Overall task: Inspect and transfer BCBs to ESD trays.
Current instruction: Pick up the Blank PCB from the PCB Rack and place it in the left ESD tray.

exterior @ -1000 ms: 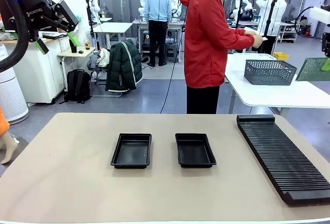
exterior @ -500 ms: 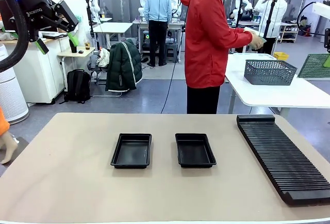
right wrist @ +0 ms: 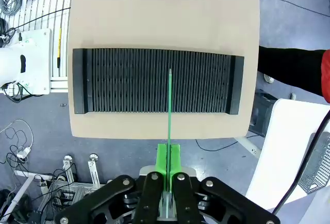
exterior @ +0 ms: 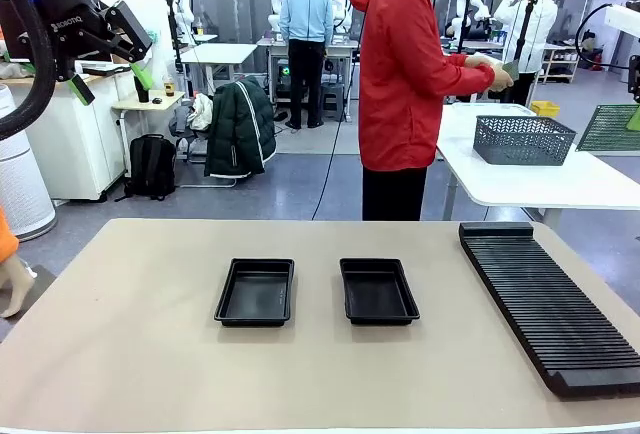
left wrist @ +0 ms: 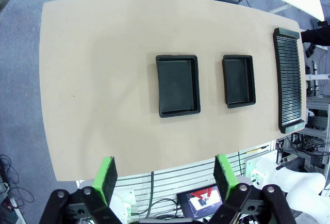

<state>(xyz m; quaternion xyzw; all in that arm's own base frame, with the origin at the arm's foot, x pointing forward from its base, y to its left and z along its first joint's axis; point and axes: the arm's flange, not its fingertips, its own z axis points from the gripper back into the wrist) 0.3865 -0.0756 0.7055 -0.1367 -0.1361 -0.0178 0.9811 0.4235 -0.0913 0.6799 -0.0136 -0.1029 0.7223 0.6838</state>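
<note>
BCB [exterior: 608, 129] in right end effector [right wrist: 168, 154] slightly higher; trays [exterior: 255, 292] unmoved.

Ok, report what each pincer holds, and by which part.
Right pincer grips a BCB by one edge, the rest sticking out past the fingertips. Left pincer stands open, holding nothing.

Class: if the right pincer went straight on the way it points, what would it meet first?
Probably the long black ribbed slotted rack; the thin green circuit board clamped in the right pincer would touch it first. Depth is unclear.
</note>
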